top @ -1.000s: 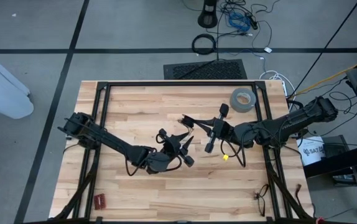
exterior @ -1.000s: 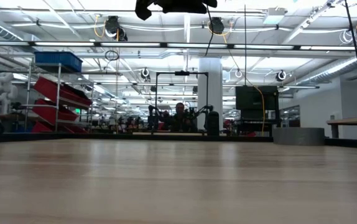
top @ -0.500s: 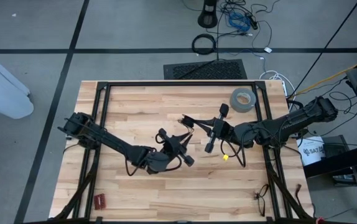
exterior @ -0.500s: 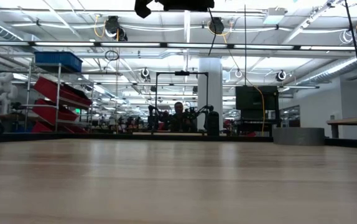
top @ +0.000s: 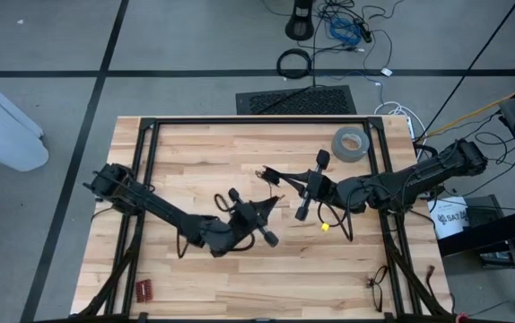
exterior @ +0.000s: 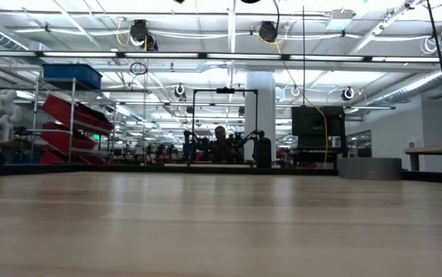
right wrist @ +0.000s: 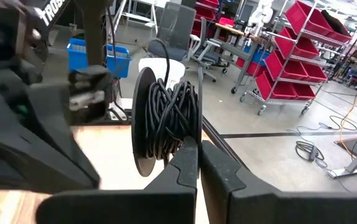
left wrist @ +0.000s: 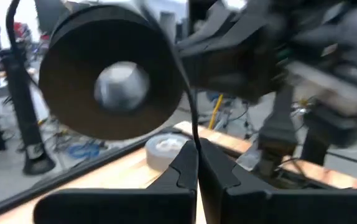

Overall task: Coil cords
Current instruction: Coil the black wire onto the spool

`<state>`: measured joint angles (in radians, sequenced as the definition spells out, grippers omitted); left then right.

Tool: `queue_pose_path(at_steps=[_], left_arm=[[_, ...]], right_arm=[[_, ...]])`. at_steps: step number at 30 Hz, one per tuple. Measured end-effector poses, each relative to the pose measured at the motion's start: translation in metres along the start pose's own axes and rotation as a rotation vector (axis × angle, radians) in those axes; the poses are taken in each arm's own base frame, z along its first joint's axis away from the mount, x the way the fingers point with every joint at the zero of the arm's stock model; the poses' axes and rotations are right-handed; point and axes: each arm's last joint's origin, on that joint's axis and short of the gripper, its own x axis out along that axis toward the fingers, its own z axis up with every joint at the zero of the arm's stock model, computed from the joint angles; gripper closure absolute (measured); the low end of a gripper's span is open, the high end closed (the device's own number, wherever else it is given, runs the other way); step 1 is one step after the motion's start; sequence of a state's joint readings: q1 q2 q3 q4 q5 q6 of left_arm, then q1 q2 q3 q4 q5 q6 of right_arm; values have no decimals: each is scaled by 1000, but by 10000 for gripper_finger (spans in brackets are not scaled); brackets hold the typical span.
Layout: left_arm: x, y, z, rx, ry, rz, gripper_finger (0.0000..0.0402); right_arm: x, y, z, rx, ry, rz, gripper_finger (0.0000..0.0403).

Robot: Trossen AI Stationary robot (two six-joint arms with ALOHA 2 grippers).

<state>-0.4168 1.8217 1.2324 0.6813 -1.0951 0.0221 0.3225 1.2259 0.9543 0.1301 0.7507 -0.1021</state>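
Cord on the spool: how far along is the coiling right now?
Many turns of the cord already sit on the spool pinched by the shut right gripper. The left gripper is shut on a cord strand leading to the spool. How much cord is left cannot be seen.

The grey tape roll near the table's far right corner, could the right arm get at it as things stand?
Probably not right away: the right gripper is shut on the spool of wound black cord. The grey tape roll lies close by with bare table around it.
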Motion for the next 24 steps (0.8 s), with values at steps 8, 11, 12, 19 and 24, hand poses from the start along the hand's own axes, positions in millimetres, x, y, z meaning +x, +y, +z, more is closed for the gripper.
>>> queue_pose_path(at_steps=[8, 11, 12, 19, 24], left_arm=[[4, -1, 11, -37, -71, -117, 399], [14, 2, 15, -64, -81, -165, 400], [17, 3, 16, -66, -85, -182, 400], [32, 7, 12, -68, -3, -248, 400], [36, 10, 2, -36, 68, -228, 400]], right_arm=[[0, 0, 1, 12, -5, -1, 403], [1, 1, 0, 11, -3, 0, 403], [1, 1, 0, 10, -3, 0, 403], [2, 2, 0, 13, -7, 0, 403], [2, 2, 0, 9, -7, 0, 403]])
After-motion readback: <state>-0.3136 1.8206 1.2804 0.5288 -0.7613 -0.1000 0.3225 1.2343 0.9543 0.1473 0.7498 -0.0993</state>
